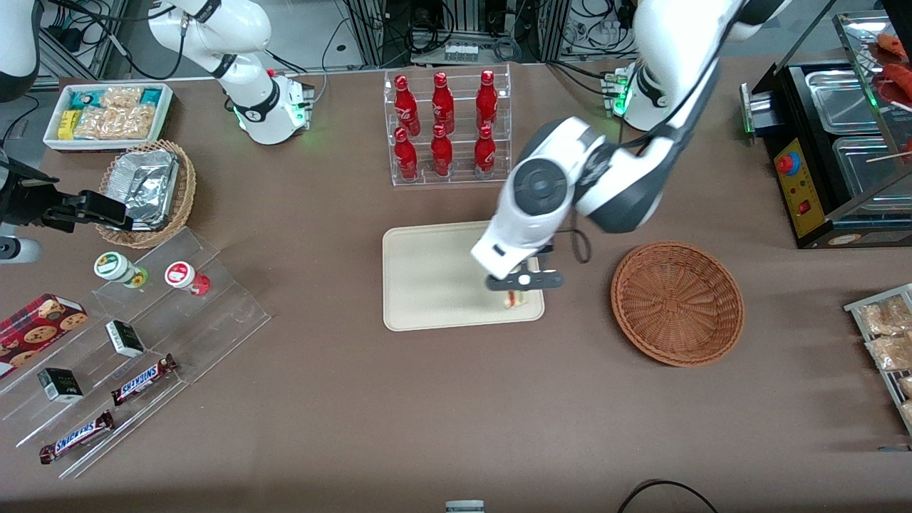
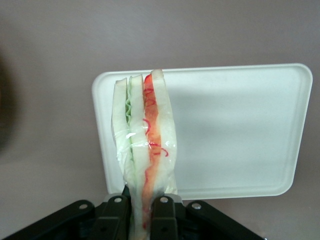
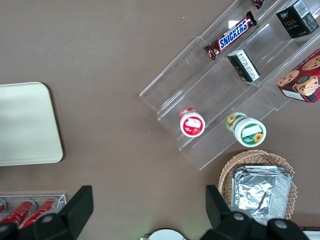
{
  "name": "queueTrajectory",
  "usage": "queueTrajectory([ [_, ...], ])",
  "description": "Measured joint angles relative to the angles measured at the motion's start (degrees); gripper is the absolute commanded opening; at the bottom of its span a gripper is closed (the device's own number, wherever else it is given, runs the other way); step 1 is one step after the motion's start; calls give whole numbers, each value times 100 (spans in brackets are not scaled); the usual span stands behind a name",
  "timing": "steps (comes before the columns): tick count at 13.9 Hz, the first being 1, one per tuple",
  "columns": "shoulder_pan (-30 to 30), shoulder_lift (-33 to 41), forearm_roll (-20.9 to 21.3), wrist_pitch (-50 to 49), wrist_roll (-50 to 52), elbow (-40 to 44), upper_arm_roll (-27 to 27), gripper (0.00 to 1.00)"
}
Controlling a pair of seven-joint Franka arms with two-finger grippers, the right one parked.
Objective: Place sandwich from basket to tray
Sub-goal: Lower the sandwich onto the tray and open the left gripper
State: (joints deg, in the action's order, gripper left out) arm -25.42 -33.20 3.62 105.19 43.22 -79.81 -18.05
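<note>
The tray (image 1: 434, 278) is lying mid-table, nearer the front camera than the rack of red bottles (image 1: 447, 128). At the tray's four o'clock corner, the gripper (image 1: 524, 281) is hovering, its fingers (image 2: 117, 210) clamping the wrapped sandwich (image 2: 145, 150) on edge above the tray. At the tray's three o'clock, the basket (image 1: 677, 303) is sitting empty.

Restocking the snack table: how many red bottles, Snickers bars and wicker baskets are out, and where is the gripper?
Red bottles: 6
Snickers bars: 2
Wicker baskets: 2
Total: 10
The gripper, above the tray, is shut on the sandwich.
</note>
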Motion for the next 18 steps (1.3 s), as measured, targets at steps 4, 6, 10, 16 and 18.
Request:
queueTrajectory([
  [4,-472,-645,96,587,272,147,8,0],
  [6,-654,-891,242,787,363,156,12,0],
  [10,-834,-1296,455,1102,502,166,15,1],
  [16,-849,-1409,544,1129,540,241,22,100],
  [18,-840,-1389,546,994,549,313,46,100],
])
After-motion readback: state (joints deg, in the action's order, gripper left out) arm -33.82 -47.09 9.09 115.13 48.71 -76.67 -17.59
